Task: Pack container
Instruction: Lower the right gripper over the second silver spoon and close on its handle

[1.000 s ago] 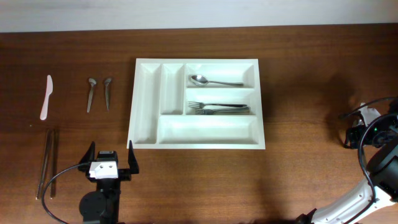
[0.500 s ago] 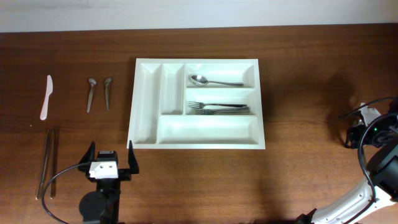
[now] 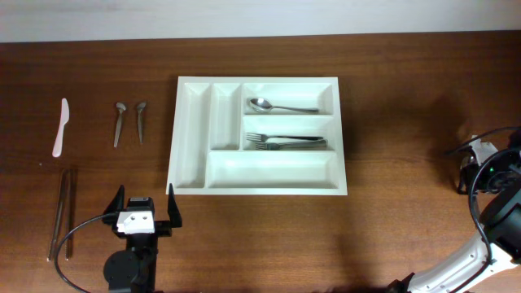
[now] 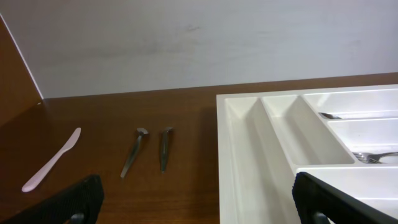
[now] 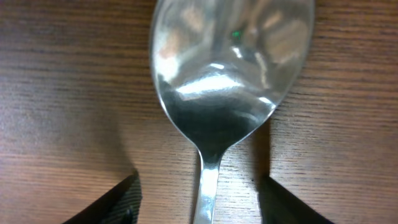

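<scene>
The container (image 3: 191,122), a large white cutlery tray, lies mid-table. It holds a spoon (image 3: 281,107) in its top long compartment and forks (image 3: 285,142) in the middle one. It also shows in the left wrist view (image 4: 249,155). My left gripper (image 3: 146,200) is open and empty just in front of the tray's near left corner, as the left wrist view (image 4: 196,186) shows. My right gripper (image 3: 478,168) is at the far right of the table. In the right wrist view it (image 5: 200,186) is open, its fingers either side of the handle of a steel spoon (image 5: 230,62) lying on the wood.
Left of the tray lie a white plastic knife (image 3: 60,128), two small steel pieces (image 3: 120,122) (image 3: 140,120) and a pair of long thin sticks (image 3: 62,213). The knife (image 4: 53,160) and the two pieces (image 4: 134,152) show in the left wrist view.
The right gripper has begun to close at the table's right side. The left arm and the cutlery have not moved.
</scene>
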Robot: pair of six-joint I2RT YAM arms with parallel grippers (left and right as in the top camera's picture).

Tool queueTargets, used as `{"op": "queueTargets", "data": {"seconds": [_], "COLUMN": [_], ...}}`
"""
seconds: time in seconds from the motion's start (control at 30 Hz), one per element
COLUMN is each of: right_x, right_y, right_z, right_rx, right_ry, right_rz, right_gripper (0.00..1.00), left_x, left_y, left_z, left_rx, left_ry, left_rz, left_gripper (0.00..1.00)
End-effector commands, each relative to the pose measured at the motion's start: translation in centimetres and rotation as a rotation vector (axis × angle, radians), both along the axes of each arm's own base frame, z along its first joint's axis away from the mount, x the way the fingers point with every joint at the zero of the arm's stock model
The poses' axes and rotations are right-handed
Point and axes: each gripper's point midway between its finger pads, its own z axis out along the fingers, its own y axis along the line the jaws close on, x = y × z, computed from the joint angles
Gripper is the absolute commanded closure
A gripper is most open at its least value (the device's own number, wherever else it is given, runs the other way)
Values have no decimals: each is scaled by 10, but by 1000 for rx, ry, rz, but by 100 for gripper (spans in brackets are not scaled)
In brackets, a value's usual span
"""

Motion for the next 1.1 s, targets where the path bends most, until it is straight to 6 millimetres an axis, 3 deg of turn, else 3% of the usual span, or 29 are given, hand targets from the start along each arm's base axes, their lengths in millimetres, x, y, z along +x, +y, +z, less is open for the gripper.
{"op": "queueTargets", "data": {"seconds": [0.0, 0.37, 1.07], "right_x": [-3, -3, -1], "right_y": [2, 2, 0], "right_z": [-6, -6, -5], "right_rx": [13, 11, 5], "right_ry": [15, 13, 6], "right_rz": [2, 2, 3], "right_gripper": [46, 69, 80], "left_x": [0, 0, 0], "left_y": [1, 1, 1], "left_z": [-2, -2, -2], "left_rx": [-10, -10, -10], "left_ry": [3, 3, 3], "left_rz": [6, 6, 6], "left_gripper": [1, 1, 1]}}
